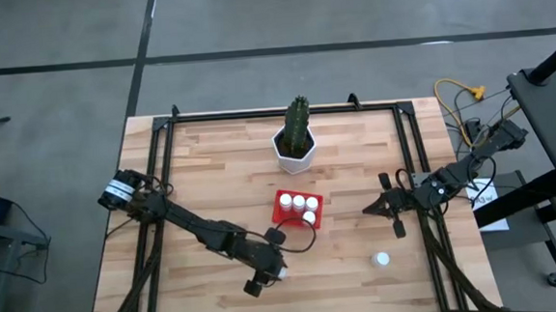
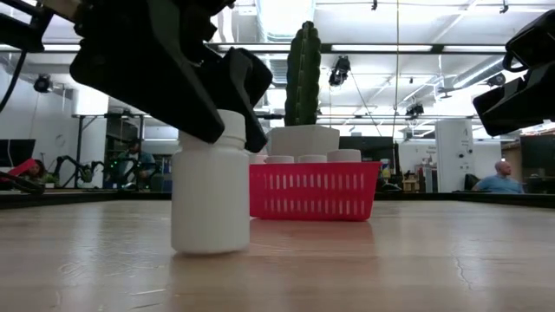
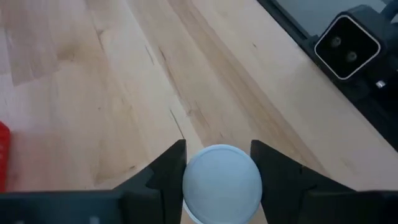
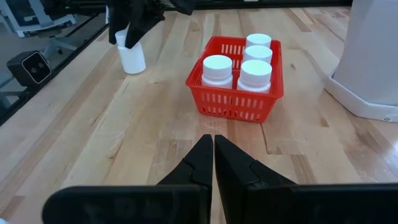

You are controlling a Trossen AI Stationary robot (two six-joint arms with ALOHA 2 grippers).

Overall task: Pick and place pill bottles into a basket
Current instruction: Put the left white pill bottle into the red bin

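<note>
My left gripper (image 1: 268, 266) is near the table's front edge, closed around a white pill bottle (image 2: 209, 195) that stands upright on the wood; its cap (image 3: 222, 182) shows between the fingers. The red basket (image 1: 284, 217) sits mid-table and holds several white bottles (image 4: 217, 68). One more bottle (image 1: 382, 260) stands alone at the front right. My right gripper (image 1: 383, 206) is shut and empty, right of the basket, and shows in its wrist view (image 4: 214, 142). My left gripper pinches the bottle's top, at the cap (image 2: 232, 121), between its two fingers (image 3: 173, 167), one on each side. The fingers come slanting down from above. The bottle stands upright with its base (image 2: 208, 248) on the table.
A white hexagonal pot with a green cactus (image 1: 296, 147) stands behind the basket toward the far edge. Black frame rails (image 1: 163, 173) run along the table's left, right and far sides. A small camera (image 3: 347, 46) sits at the table's front edge.
</note>
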